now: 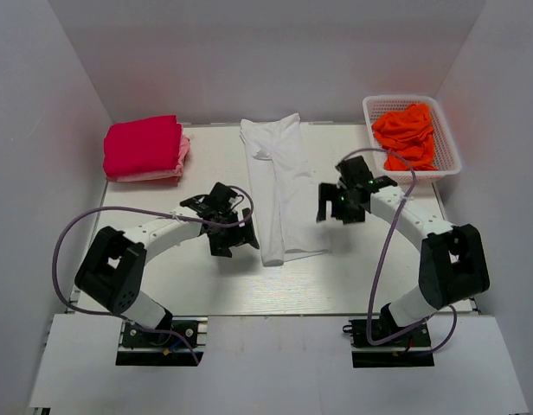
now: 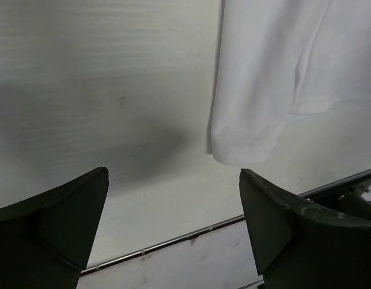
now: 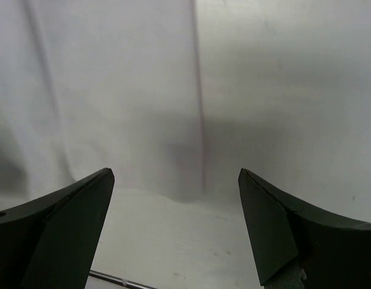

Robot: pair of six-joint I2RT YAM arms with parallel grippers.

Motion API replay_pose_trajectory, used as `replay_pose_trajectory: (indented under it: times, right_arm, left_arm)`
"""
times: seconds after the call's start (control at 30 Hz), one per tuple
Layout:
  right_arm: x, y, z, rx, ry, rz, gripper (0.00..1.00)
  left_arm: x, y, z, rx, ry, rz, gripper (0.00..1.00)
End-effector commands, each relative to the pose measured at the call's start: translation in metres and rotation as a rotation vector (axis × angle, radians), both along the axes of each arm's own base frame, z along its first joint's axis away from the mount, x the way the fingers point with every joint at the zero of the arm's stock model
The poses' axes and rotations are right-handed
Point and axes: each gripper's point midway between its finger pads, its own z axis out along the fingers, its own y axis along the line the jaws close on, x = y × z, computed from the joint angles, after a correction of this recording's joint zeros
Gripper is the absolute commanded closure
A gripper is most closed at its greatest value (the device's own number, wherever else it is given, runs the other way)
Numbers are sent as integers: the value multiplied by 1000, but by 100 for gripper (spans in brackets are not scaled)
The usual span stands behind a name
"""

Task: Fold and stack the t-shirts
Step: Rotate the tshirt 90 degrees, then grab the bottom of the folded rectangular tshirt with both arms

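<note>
Two folded t-shirts sit stacked at the far left corner of the counter (image 1: 206,285): a crimson-pink t-shirt (image 1: 143,145) on top, and a paler pink t-shirt (image 1: 183,152) under it, its edge showing along the right side.

My left gripper (image 1: 234,232) hangs over bare counter just left of the white t-shirt (image 1: 279,186), jaws spread wide and holding nothing. In my left wrist view the shirt's near end lies flat ahead and to the right, apart from my fingers.

The white t-shirt lies in the middle of the counter, folded lengthwise into a long narrow strip that runs from the far edge toward the near edge.

My right gripper (image 1: 336,206) hangs just right of that strip, also spread wide and empty. Its wrist view shows white cloth on the left and bare counter on the right.

At the far right corner a white plastic lattice basket (image 1: 448,130) holds crumpled bright orange t-shirts (image 1: 407,134).
</note>
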Motion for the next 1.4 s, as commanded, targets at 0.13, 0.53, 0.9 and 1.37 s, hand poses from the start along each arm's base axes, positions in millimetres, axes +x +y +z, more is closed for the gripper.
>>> replay_pose_trajectory:
  times: [0.13, 0.53, 0.9, 1.37]
  right_arm:
    - [-58, -18, -36, 70, 136, -50, 10]
    - [-75, -25, -53, 105, 209, -75, 21]
    - [-83, -20, -85, 118, 280, -42, 42]
    - [-87, -14, -88, 127, 304, 39, 100]
  left_arm:
    - [-18, -34, -30, 74, 4, -108, 0]
    - [-32, -31, -64, 354, 99, -146, 35]
    - [-49, -39, -71, 368, 115, -201, 37]
    - [-21, -67, -49, 320, 36, -213, 100]
